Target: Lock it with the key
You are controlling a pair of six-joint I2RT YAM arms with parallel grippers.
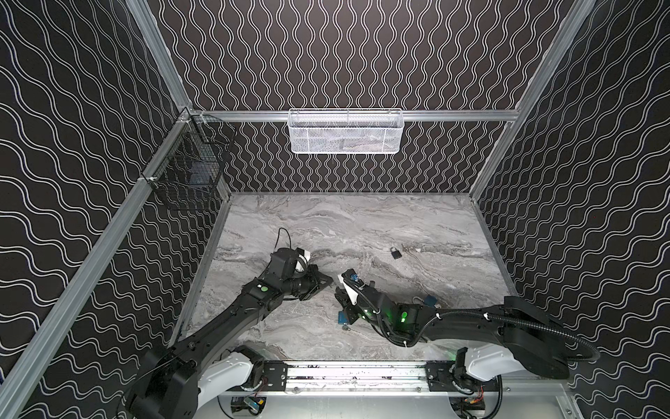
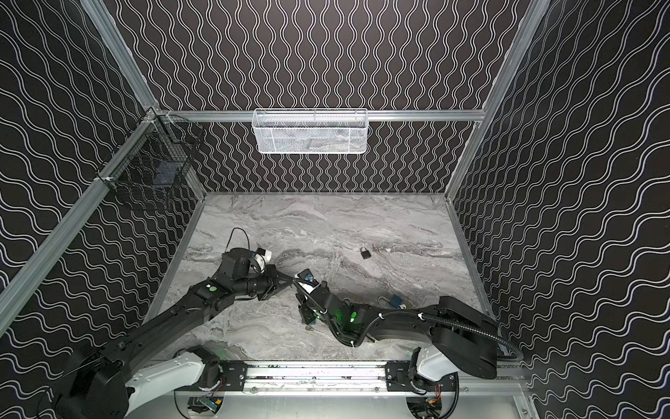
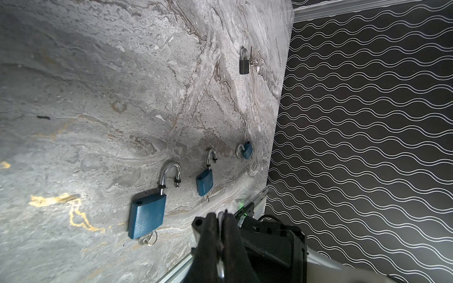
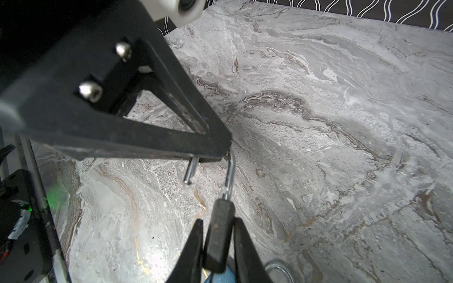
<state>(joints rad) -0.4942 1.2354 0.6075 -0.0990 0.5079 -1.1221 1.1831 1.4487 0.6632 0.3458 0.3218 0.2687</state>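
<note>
In the right wrist view my right gripper (image 4: 218, 220) is shut on the body of a dark padlock (image 4: 219, 235). Its silver shackle (image 4: 230, 171) stands open, the free end (image 4: 190, 171) clear of the body. My left gripper (image 4: 220, 152) is shut and its tip lies on the shackle's bend, hiding it. Both top views show the two grippers meeting mid-table (image 1: 335, 283) (image 2: 294, 281). A key (image 3: 148, 239) sticks out of the base of a large blue padlock (image 3: 147, 215) on the table. Any key in the held padlock is hidden.
Two smaller blue padlocks (image 3: 204, 182) (image 3: 246, 150) with open shackles and a black padlock (image 1: 396, 253) lie on the marble table (image 1: 362, 225). A white basket (image 1: 346, 132) and a black wire basket (image 1: 188, 167) hang on the walls. A metal ring (image 4: 279, 269) lies below the right gripper.
</note>
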